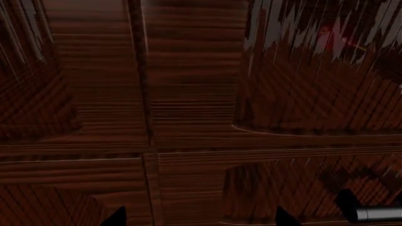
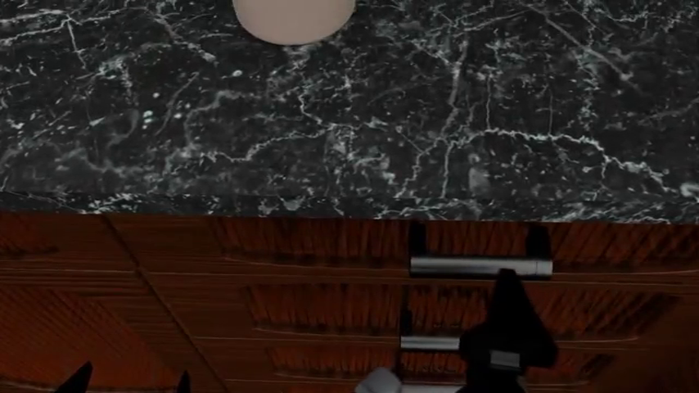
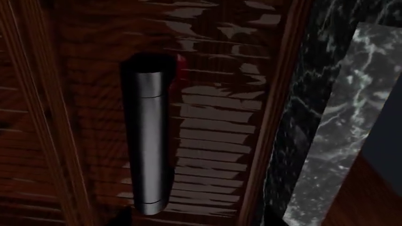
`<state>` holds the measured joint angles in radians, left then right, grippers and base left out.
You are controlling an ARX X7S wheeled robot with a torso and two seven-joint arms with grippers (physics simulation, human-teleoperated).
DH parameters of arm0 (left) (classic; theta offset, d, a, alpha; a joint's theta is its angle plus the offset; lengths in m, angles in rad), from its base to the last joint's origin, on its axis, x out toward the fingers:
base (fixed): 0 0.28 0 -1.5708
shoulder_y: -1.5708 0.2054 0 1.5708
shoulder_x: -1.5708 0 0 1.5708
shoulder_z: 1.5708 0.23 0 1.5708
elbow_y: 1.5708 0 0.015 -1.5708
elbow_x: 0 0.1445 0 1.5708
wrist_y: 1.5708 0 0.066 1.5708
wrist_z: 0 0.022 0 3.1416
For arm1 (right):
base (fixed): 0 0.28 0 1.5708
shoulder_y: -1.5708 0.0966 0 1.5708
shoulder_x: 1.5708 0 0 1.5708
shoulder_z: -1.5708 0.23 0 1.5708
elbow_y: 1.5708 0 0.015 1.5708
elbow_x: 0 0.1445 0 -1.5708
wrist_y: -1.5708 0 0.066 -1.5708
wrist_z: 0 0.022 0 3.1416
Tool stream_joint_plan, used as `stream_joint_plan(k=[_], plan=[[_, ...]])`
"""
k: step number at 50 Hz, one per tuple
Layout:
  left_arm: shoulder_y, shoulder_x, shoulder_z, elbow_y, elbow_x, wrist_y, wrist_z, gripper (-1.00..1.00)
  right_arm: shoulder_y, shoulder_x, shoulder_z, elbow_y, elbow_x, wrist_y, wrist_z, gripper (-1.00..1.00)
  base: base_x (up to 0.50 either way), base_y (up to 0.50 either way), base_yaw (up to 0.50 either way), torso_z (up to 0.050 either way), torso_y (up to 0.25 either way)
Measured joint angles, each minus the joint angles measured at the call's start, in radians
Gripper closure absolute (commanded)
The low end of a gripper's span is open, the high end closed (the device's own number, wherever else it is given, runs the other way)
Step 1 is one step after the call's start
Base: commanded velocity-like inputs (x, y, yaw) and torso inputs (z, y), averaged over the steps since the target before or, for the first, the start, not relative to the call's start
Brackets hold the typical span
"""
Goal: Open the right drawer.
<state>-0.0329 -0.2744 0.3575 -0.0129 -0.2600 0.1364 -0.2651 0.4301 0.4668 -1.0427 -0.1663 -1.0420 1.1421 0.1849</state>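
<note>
Right gripper (image 2: 505,282), a dark wedge at lower right of my head view, jaw spread not discernible, sits just below the horizontal silver bar handle (image 2: 480,266) of the dark red-brown grained-wood right drawer (image 2: 327,241), nearer than my left gripper (image 2: 129,381).

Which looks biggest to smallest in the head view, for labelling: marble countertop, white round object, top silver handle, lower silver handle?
1. Marble countertop, fills the upper half.
2. Top silver handle and white round object: alike in extent; the round object is cut off by the frame, so unranked.
3. Lower silver handle, partly hidden behind the right hand.
</note>
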Motion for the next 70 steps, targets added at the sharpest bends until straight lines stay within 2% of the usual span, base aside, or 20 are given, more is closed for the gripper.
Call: stream_joint_plan(k=[37,70], plan=[[-0.008,-0.006,0.016,-0.004,0.004,-0.004,-0.015,-1.00,0.077,-0.021,-0.042,0.119,0.001,-0.071,-0.028,-1.00,0.00,0.00,0.00,0.000,0.000],[-0.010,-0.013,0.028,-0.007,0.006,0.000,-0.024,-1.00,0.144,-0.078,-0.026,0.340,0.085,-0.186,0.042,-1.00,0.00,0.00,0.00,0.000,0.000]])
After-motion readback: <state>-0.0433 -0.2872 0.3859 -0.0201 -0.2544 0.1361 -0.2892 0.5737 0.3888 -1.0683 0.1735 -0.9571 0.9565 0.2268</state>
